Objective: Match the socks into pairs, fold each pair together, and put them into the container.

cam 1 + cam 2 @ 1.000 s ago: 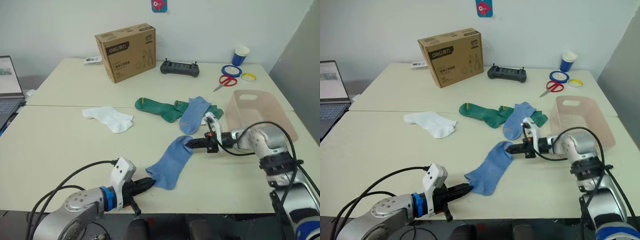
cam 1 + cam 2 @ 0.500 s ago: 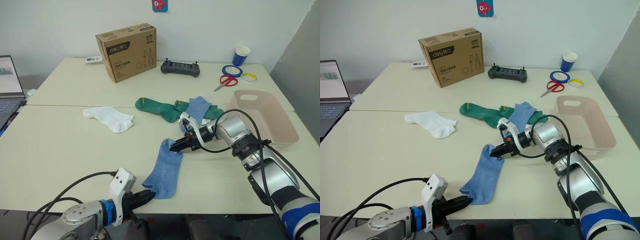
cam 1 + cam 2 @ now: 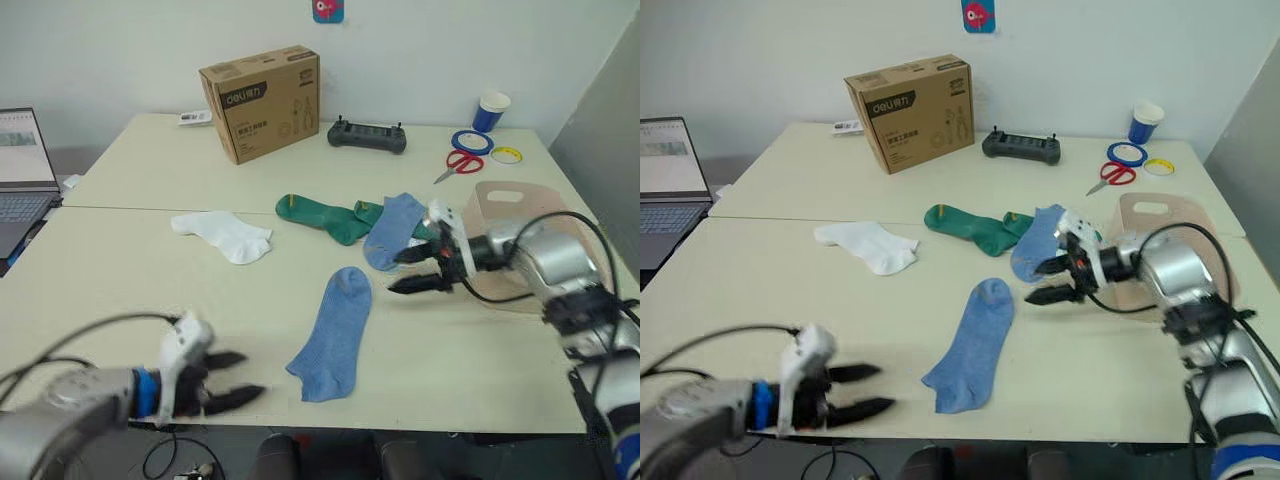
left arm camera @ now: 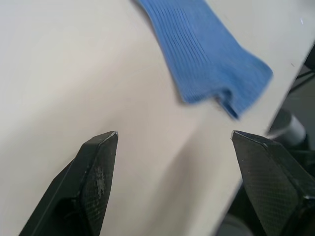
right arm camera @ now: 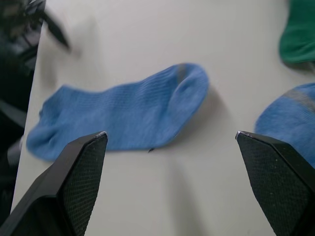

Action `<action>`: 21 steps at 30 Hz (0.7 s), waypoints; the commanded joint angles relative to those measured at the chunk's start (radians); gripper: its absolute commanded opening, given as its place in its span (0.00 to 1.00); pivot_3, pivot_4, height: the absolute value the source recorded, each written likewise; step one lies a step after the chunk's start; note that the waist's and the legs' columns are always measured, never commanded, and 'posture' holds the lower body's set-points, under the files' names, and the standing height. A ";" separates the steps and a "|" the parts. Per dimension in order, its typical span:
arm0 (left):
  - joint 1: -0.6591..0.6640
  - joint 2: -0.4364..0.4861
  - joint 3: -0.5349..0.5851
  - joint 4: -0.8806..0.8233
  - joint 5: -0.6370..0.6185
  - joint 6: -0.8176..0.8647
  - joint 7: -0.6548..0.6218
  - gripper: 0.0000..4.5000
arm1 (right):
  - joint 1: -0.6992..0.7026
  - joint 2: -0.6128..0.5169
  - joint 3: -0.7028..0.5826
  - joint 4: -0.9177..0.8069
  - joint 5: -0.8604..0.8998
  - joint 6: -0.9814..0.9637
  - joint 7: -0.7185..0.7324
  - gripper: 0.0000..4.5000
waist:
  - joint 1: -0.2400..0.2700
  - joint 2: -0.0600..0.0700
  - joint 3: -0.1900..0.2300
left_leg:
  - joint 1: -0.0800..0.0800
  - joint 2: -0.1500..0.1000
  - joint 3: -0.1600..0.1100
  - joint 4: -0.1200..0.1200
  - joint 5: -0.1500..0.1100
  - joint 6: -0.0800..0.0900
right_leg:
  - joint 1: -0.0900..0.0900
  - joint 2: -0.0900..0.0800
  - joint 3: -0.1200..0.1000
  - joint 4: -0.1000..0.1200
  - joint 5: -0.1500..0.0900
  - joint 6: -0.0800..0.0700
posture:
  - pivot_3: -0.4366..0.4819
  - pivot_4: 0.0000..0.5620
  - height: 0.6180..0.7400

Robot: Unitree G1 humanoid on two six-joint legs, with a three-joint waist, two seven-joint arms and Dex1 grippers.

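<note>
Socks lie loose and unpaired on the table [image 3: 120, 290], none visibly in the pink container [image 3: 520, 215]: one blue sock [image 3: 335, 332] flat, its mate [image 3: 390, 228] on the green socks [image 3: 330, 218] beside the container. Both grippers, left [image 3: 228, 378] and right [image 3: 412, 270], hover spread and empty; a white sock [image 3: 225, 234], cardboard box [image 3: 262, 100] and scissors [image 3: 455, 163] sit beyond.

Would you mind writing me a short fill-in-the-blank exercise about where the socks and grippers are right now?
1. The stretched-out blue sock lies flat on the ____.
2. Both the left gripper and the right gripper have their fingers ____.
3. The second blue sock partly overlaps a ____ sock.
4. The white sock lies ____ the pink container.

Missing words: table; open; green; outside
</note>
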 commanded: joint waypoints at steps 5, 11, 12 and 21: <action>-0.574 -0.136 -0.304 0.426 0.236 -0.191 -0.058 0.81 | 0.286 -0.031 0.094 -0.293 -0.209 -0.640 -0.008 1.00 | 0.012 0.000 0.000 | 0.000 0.000 -0.003 0.001 0.000 0.000 | 0.003 0.001 -0.004 0.000 0.004 0.006 | 0.48 0.27 1.00; -0.889 -0.372 -0.458 0.851 0.413 -0.401 -0.086 0.81 | 0.323 0.112 0.159 -0.163 -0.332 -1.007 -0.127 1.00 | 0.009 -0.001 0.000 | -0.001 -0.001 -0.007 0.003 0.000 0.000 | 0.004 0.003 -0.005 0.000 0.005 0.007 | 0.48 0.27 1.00; -0.915 -0.400 -0.464 0.900 0.428 -0.420 -0.091 0.81 | 0.319 0.125 0.167 -0.140 -0.345 -1.043 -0.130 1.00 | 0.010 -0.001 0.000 | -0.001 -0.001 -0.008 0.003 0.000 0.000 | 0.005 0.003 -0.006 0.001 0.005 0.007 | 0.48 0.27 1.00; -1.067 -0.539 -0.512 1.223 0.554 -0.606 -0.192 0.81 | 0.272 0.176 0.240 0.003 -0.378 -1.257 -0.102 1.00 | 0.011 -0.001 0.000 | -0.003 -0.001 -0.012 0.002 0.000 0.000 | 0.005 0.004 -0.008 0.001 0.008 0.003 | 0.48 0.27 1.00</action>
